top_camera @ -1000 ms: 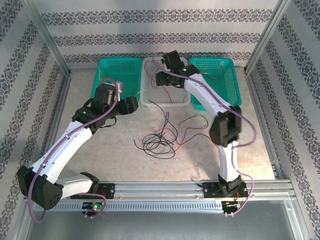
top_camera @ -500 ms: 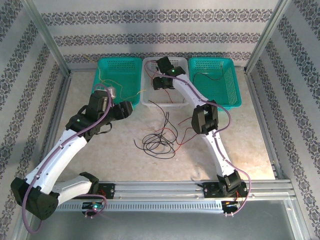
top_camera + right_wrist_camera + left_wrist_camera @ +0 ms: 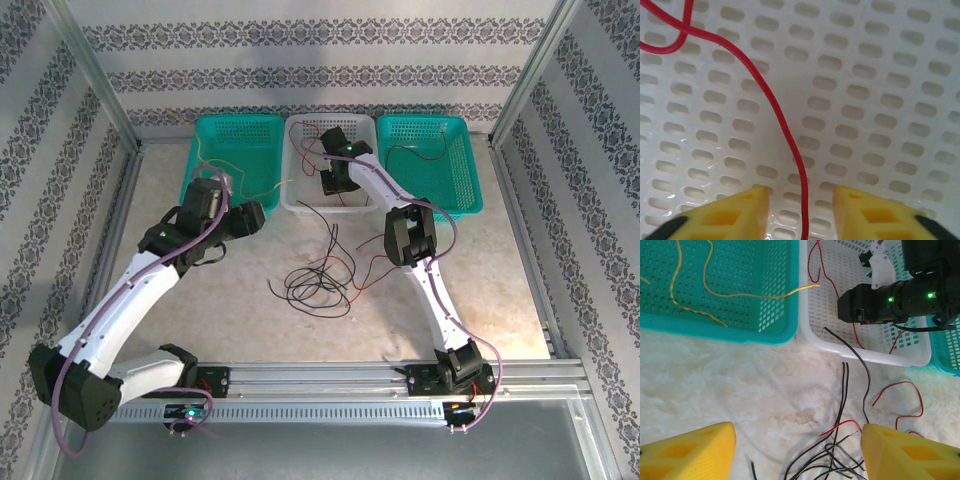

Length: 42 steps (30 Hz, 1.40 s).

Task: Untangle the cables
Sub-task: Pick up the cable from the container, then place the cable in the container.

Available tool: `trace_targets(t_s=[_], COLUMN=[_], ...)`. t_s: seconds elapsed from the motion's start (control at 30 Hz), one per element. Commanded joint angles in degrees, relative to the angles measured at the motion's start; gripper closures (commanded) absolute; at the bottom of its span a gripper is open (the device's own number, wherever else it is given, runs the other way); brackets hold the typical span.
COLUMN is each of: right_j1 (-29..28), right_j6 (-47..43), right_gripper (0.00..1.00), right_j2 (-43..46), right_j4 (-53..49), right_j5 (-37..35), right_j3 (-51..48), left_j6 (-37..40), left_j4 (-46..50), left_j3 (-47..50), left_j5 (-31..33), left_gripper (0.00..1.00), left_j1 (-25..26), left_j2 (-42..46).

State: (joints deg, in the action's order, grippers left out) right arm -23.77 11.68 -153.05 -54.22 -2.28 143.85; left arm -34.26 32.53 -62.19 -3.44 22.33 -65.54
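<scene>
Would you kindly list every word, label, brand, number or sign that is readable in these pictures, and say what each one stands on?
No readable text in any view.
The left teal basket, white basket, right teal basket and tangled cables carry no print.
The two green lights are plain dots; the wallpaper shows ornament only.

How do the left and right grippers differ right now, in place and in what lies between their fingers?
The left gripper hangs over the table, short of the white basket; the right gripper is down inside that basket. The left gripper's jaws stand wide, gripping nothing; the right gripper's are closer together, with a red cable running between them, unpinched. Both have yellow fingers and are open.
</scene>
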Motion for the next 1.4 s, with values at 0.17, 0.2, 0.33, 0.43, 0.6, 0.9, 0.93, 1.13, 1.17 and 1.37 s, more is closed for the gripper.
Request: trace_targets(t_s=[0.17, 0.2, 0.33, 0.43, 0.6, 0.9, 0.93, 1.13, 1.17, 1.37], right_j1=[-0.5, -0.7, -0.8, -0.9, -1.4, 3.4, 4.5, 12.2, 13.3, 18.3], right_j6=[-0.6, -0.8, -1.0, -1.3, -2.0, 1.0, 1.4, 4.9, 5.2, 4.9], right_gripper=[0.92, 0.97, 1.00, 1.00, 1.00, 1.00, 1.00, 1.00, 1.00, 1.00], right_j2=[2.1, 2.7, 5.6, 10.5, 19.9, 37.3, 38.9, 43.3, 43.5, 37.7], right_j4=[-0.8, -0.4, -0.1, 1.5, 2.4, 1.7, 1.7, 2.2, 2.7, 3.8], right_j5=[-2.0, -2.5, -3.6, -4.0, -6.5, -12.8, -13.2, -11.5, -11.1, -8.7], right_j3=[-0.9, -0.5, 3.1, 2.9, 1.5, -7.5, -9.1, -17.5, -18.6, -18.4], left_j6=[1.8, 1.7, 1.4, 1.4, 0.7, -0.9, -1.0, -2.3, -2.4, -2.9], left_j4=[-1.7, -1.7, -2.6, -3.9, -7.3, -13.5, -13.8, -15.3, -15.3, -15.1], left_j3=[-2.4, -2.3, -1.6, -1.3, -0.6, -0.7, -0.9, -0.6, -0.5, 0.2], left_j5=[-0.9, -0.9, -1.0, -1.5, -4.5, -10.1, -10.7, -13.3, -13.4, -12.4], left_gripper=[0.34, 0.34, 0.34, 0.34, 0.33, 0.37, 0.38, 0.41, 0.41, 0.41], left_j1=[-1.0, -1.1, -1.1, -1.2, -1.2, -1.1, -1.1, -1.1, -1.1, -1.1], left_j2=[-1.2, -1.0, -0.7, -1.1, -3.2, -7.9, -8.6, -10.4, -10.2, -9.2])
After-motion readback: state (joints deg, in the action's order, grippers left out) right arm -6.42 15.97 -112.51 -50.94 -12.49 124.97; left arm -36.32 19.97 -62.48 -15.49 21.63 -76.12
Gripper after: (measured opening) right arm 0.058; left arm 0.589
